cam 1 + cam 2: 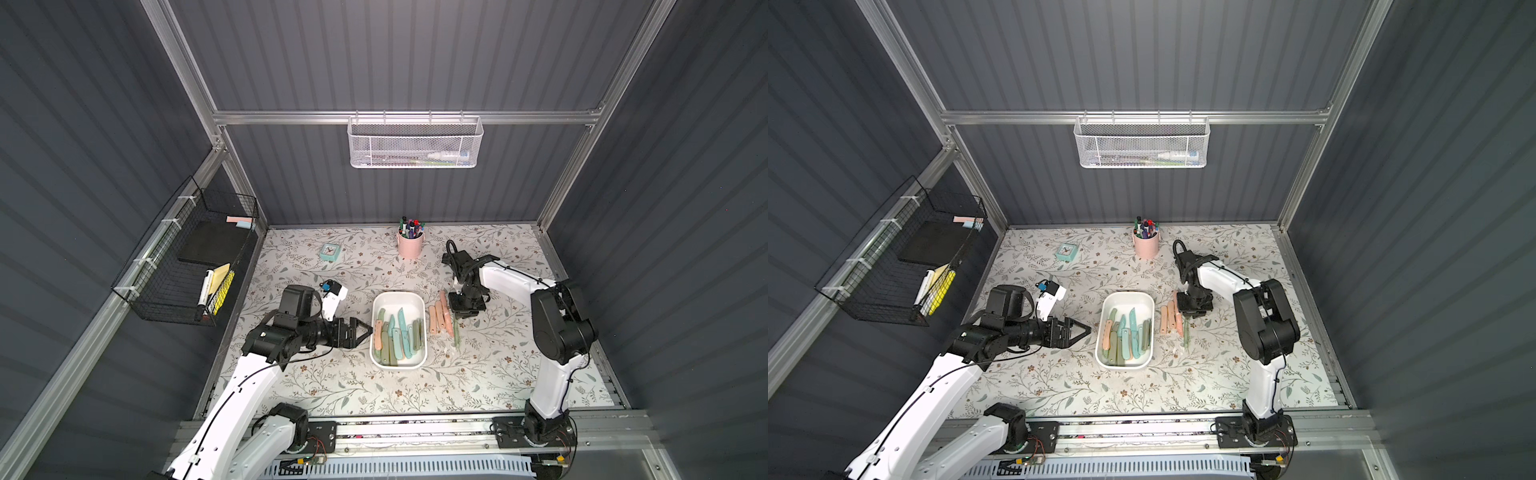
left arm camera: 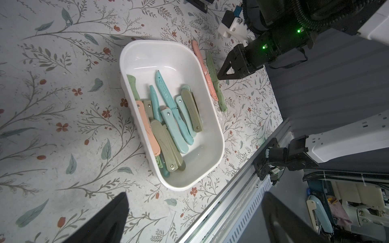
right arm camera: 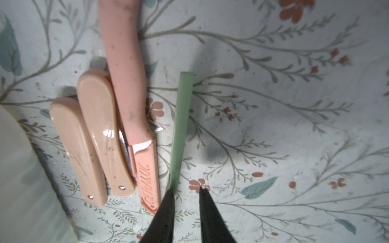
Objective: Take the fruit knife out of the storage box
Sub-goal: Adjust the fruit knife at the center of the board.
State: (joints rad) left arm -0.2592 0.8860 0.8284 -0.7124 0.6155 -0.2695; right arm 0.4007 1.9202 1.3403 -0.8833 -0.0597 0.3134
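white storage box (image 2: 160, 52) with teal knives (image 2: 166, 98), olive knives (image 2: 191, 109), one peach knife (image 2: 147, 126). beside the black right gripper (image 3: 187, 189): pale green knife (image 3: 182, 117), three peach knives (image 3: 99, 117), on floral table (image 3: 273, 117).

Storage box (image 2: 168, 55) is smooth glossy plastic; fruit knives (image 2: 168, 117) are speckled plastic.

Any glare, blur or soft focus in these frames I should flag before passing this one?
Right wrist view: the storage box at the edge is a soft blur, and a glare spot sits on a folded pink knife. Left wrist view: light streaks on the box's inner wall; the left gripper's fingers are dark and unsharp. Both top views: evenly lit and sharp.
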